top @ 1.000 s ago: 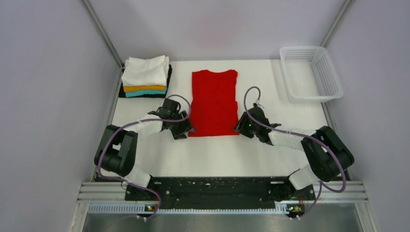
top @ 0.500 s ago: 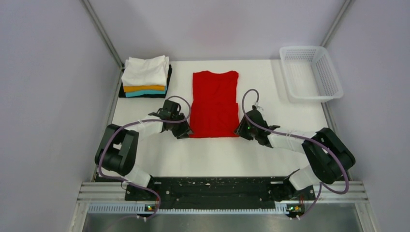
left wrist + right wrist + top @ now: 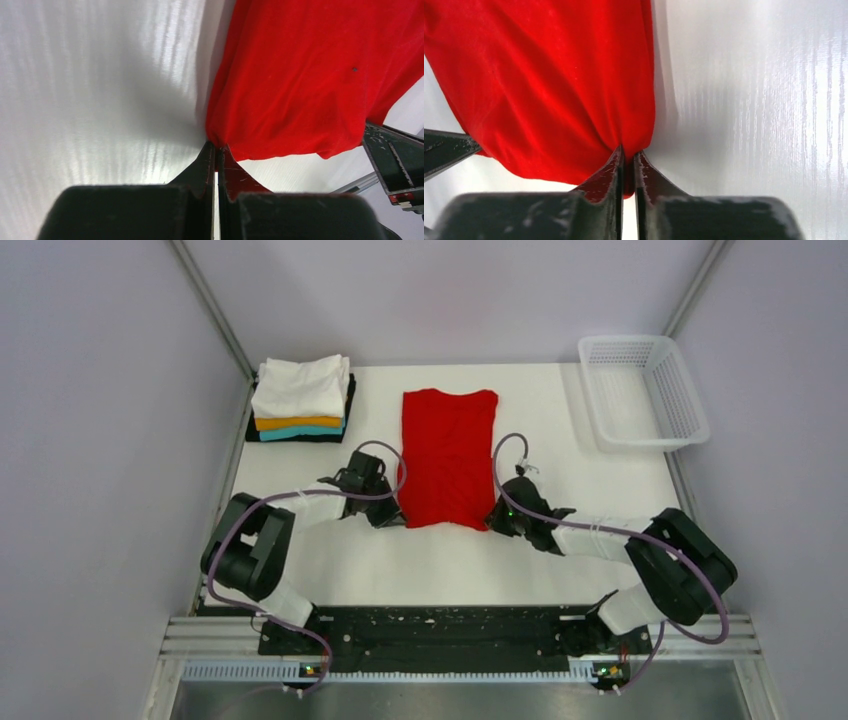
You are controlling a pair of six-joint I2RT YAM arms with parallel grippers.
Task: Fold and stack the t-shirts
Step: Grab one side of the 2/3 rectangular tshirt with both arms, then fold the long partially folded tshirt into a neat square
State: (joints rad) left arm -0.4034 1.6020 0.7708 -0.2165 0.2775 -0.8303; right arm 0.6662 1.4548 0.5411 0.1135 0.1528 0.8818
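Red cloth: the t-shirt (image 3: pixel 449 458) lies lengthwise on the table (image 3: pixel 450 570). The left gripper (image 3: pixel 388 516) and right gripper (image 3: pixel 496 520) have their jaws clamped on its near corners, I judge to drag the t-shirt nearer. Only the wrist views show that pinch; only overhead shows the folded stack (image 3: pixel 300 400) far left.

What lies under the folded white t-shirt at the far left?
Under the white t-shirt lie an orange t-shirt, a teal t-shirt and a black t-shirt at the bottom. Only their edges show; the white one covers the rest.
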